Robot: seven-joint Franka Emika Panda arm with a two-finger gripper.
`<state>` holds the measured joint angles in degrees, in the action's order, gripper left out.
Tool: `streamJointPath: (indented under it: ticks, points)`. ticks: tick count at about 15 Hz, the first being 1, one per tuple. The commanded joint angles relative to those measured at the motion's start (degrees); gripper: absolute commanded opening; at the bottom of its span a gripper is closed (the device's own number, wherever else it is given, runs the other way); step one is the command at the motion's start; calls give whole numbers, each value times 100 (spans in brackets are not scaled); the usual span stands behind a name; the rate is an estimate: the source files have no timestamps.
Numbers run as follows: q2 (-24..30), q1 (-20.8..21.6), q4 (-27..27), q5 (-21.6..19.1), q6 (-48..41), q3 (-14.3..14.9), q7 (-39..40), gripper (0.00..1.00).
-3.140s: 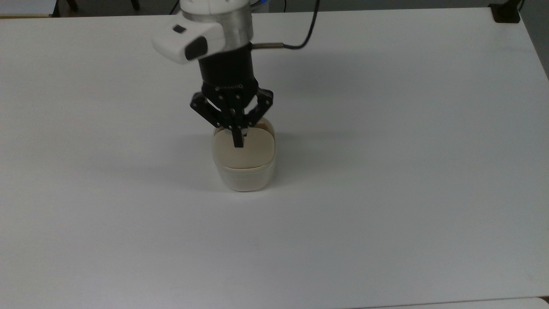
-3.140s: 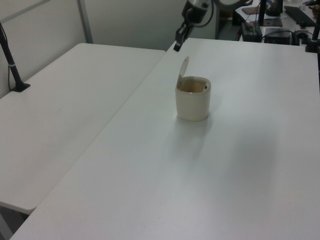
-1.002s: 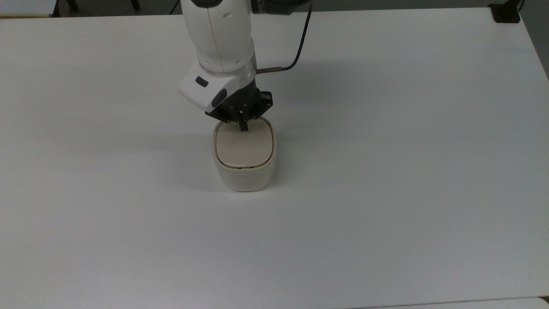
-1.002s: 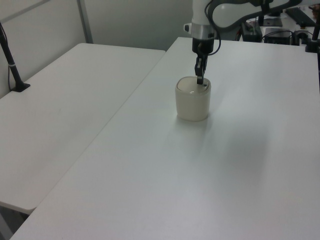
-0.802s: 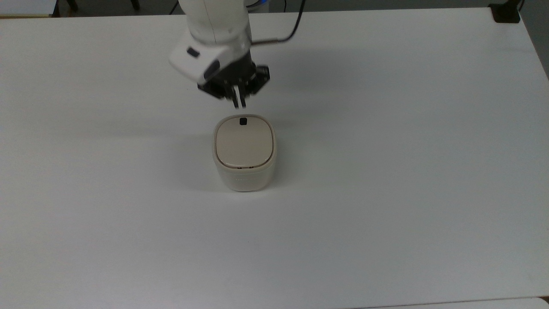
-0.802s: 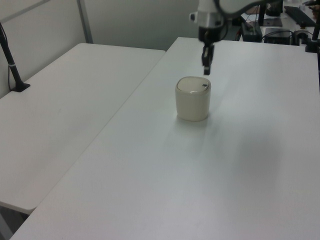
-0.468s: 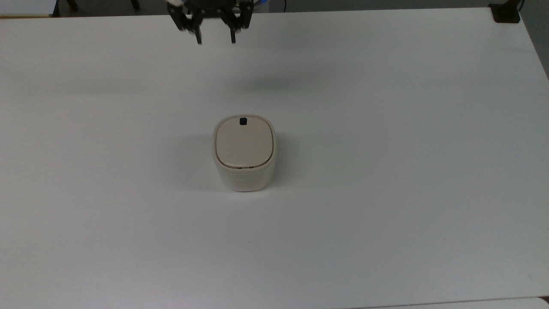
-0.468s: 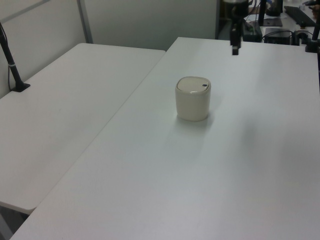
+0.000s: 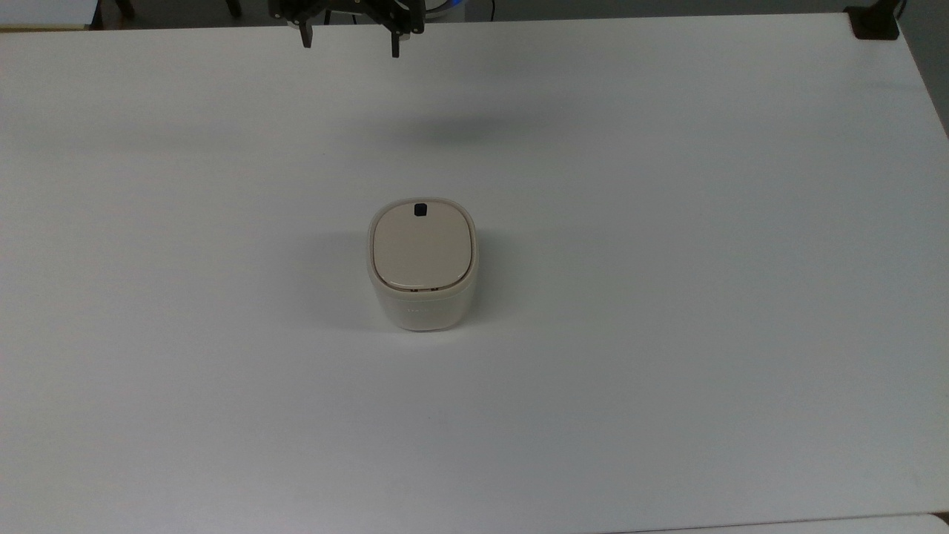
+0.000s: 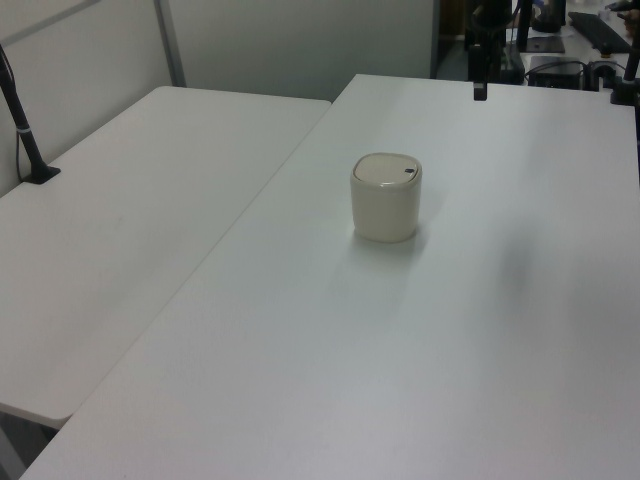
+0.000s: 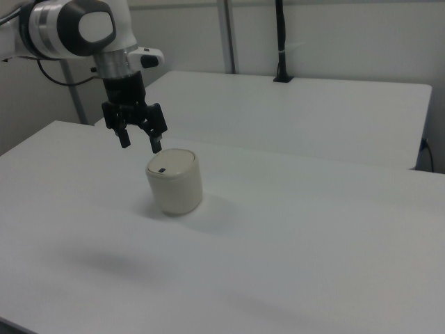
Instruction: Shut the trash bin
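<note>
The trash bin [image 9: 422, 293] [image 10: 385, 208] [image 11: 175, 186] stands near the middle of the white table, cream-white with a rounded-square body. Its flat beige lid [image 9: 422, 245] lies down flush on the rim, the small black square mark [image 9: 420, 210] toward the top view's far edge. My gripper [image 9: 348, 43] [image 11: 140, 144] hangs open and empty high above the table's far edge, well away from the bin. In the right view its fingertips hover at the upper left of the bin. In the left view a finger [image 10: 479, 90] shows at the far end.
The white table [image 9: 667, 297] is bare around the bin. A second white table [image 10: 130, 200] adjoins it at the left view's left. A black post clamp [image 9: 873, 22] sits on the far right corner in the top view.
The lid went from raised to flat on the bin under my shut fingers. Since then my gripper has lifted away toward the far edge and opened wider.
</note>
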<state>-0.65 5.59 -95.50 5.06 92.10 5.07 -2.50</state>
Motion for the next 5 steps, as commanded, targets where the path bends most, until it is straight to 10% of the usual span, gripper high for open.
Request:
streamJointPath:
  ticks: [1, 5]
  points:
    - [73, -49, -127, 12, 62, -6, -110, 100]
    - [56, -49, -127, 4, 88, -6, -101, 100]
